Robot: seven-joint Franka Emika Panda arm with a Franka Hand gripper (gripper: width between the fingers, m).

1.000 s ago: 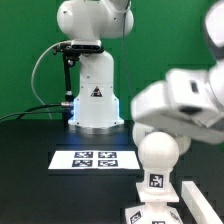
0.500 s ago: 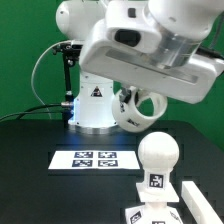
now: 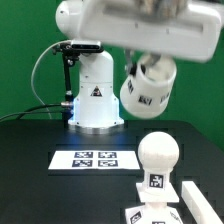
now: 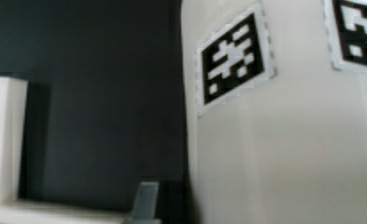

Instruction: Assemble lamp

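Observation:
The tapered white shade [image 3: 150, 90] with square tags hangs in the air, tilted, held under my gripper [image 3: 141, 68], above and behind the bulb. The round-headed bulb [image 3: 158, 156] stands upright on the stepped base [image 3: 145, 212] at the front of the exterior view's right. In the wrist view the shade [image 4: 278, 130] fills the right half of the picture, with two tags showing. One dark fingertip [image 4: 148, 198] lies against its side; the other finger is hidden.
The marker board [image 3: 93, 158] lies flat in front of the robot's white pedestal [image 3: 95, 95]. A white block [image 3: 197, 196] sits at the exterior view's right edge beside the base. A white angled bar [image 4: 9, 140] shows in the wrist view.
The arm has swung up and back from the front right. The shade in its grip has risen and moved a little to the exterior view's left. The bulb and base have not moved.

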